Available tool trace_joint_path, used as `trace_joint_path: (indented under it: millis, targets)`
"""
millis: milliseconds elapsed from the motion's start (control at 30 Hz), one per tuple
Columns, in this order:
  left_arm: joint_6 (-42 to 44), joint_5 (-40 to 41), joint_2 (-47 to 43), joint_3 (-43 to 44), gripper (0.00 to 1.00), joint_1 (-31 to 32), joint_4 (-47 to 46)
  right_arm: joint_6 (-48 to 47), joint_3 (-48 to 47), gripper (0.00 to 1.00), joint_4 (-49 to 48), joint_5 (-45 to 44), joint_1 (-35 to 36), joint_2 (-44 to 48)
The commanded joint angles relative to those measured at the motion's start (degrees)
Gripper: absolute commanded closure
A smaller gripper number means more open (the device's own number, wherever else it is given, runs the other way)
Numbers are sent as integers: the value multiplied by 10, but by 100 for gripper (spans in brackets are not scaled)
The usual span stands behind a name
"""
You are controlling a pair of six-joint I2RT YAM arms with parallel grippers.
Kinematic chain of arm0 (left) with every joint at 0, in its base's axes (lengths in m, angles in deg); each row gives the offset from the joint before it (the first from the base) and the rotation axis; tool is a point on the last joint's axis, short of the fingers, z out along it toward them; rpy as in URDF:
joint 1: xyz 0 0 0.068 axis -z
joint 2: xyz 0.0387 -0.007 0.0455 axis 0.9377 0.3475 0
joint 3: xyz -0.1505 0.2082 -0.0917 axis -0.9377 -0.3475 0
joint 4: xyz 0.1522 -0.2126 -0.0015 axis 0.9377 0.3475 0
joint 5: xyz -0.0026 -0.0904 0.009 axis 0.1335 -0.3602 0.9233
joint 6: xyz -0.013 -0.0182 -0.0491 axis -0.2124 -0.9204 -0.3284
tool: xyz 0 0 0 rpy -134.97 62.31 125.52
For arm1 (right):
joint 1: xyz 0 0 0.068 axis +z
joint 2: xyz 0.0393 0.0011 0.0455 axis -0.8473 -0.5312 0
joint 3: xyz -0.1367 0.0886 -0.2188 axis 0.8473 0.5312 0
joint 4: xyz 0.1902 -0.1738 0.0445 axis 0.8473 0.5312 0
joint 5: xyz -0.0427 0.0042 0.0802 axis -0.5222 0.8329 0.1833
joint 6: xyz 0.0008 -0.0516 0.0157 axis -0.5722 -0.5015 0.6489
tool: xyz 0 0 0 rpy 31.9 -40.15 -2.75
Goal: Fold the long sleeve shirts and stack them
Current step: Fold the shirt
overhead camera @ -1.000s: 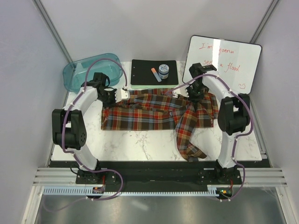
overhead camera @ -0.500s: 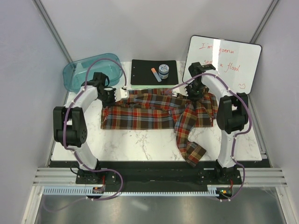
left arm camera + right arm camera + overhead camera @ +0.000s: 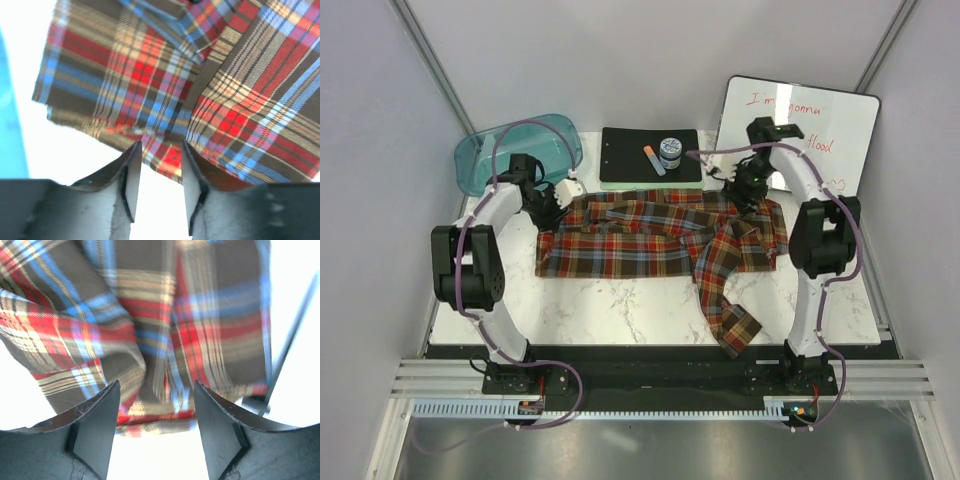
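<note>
One white marbled table [image 3: 620, 310] carries one soft plaid flannel shirt [image 3: 640, 240], spread flat across its middle, one sleeve trailing toward the near right corner. Left gripper [image 3: 159, 145] and right gripper [image 3: 156, 385] hang parted and empty, the left at the shirt's left edge, the right near its far edge.

In the right wrist view the plaid shirt [image 3: 150, 330] is smeared with blur and runs off the top edge; in the left wrist view the top and right edges cut it. From above, the right arm [image 3: 800, 172] covers the middle of the red writing [image 3: 817, 146] on the whiteboard [image 3: 855, 160], which perhaps ends in "flood".
</note>
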Motion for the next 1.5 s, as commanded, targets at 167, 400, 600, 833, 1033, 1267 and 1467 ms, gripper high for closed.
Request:
trace_joint_path:
  millis: [167,400,600,833,1033,1267,1467]
  targets:
    - [-183,-28,-106,-66,49,17,-8,206,78,37,46,183,-137,21]
    - [-225,8,-51,-94,53,40,-41,275,136,48,-69,142,-137,-17]
    - [-204,60,-22,-134,58,48,-46,273,218,55,-93,107,-137,-3]
    - [-151,70,-104,-243,64,60,-23,235,333,57,-77,108,-137,84]
    - [-136,-34,-208,-180,55,61,31,202,328,50,-17,140,-137,166]
    - [-183,-134,-222,-105,44,161,-7,163,287,46,-2,166,-107,189]
    - [-217,-129,-159,-102,42,292,-158,211,297,52,-36,194,-50,182]
